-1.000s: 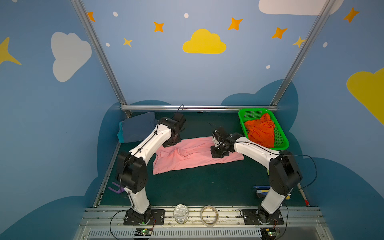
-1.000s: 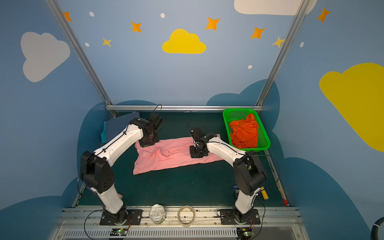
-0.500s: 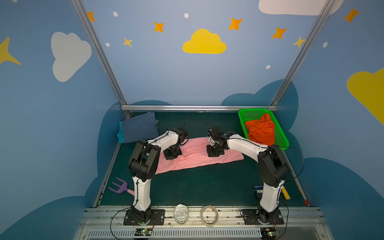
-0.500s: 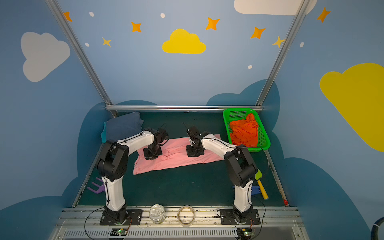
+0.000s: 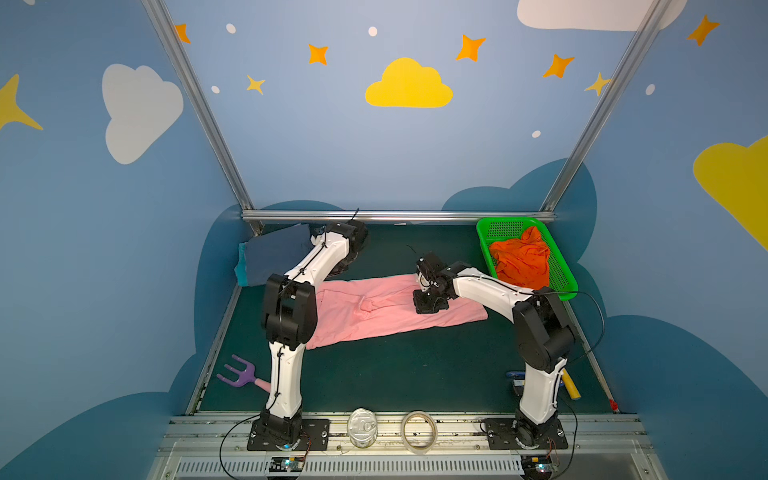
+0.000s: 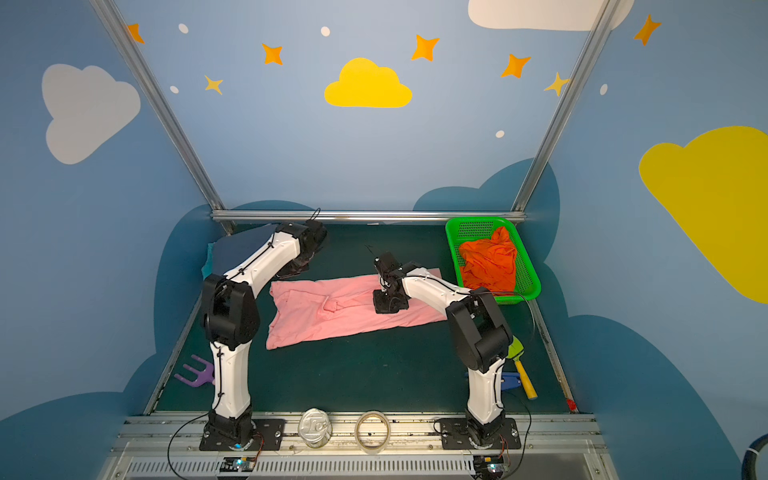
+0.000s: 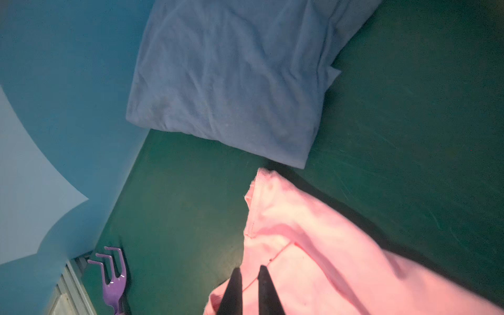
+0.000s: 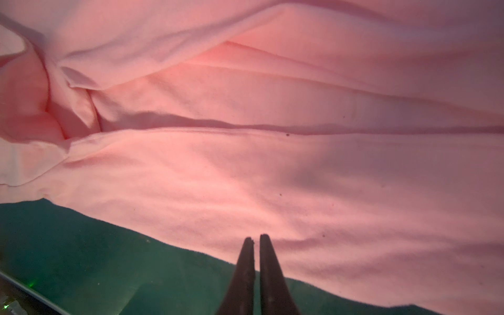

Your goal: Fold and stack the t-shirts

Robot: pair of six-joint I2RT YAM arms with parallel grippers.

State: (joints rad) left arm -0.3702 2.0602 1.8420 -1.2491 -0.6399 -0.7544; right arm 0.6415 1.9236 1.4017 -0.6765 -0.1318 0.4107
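The right gripper point(image 8: 253, 240) has its fingers brought together, with nothing visible between them. It sits low over the right half of the pink t-shirt point(image 5: 374, 324), its tips pointing at the hem where the cloth meets the worktop point(image 5: 395, 374). The left gripper point(image 7: 249, 270) shows a narrow slit between its fingers. They hang over the pink t-shirt's left end, by a sleeve seam, and I cannot tell whether they pinch any cloth.

The pink t-shirt lies spread lengthwise across the middle of the worktop, running left to right, with a small bunched fold near its centre and soft creases along it. Just beyond its left end, in the far left corner, the slate blue t-shirt point(image 5: 274, 253) lies folded on the teal t-shirt point(image 5: 240, 270), of which only an edge shows. In the far right corner the orange t-shirt point(image 5: 519, 257) sits crumpled in the green basket point(image 5: 503, 229). A purple fork point(image 5: 239, 372) lies by the left edge, towards the near corner.
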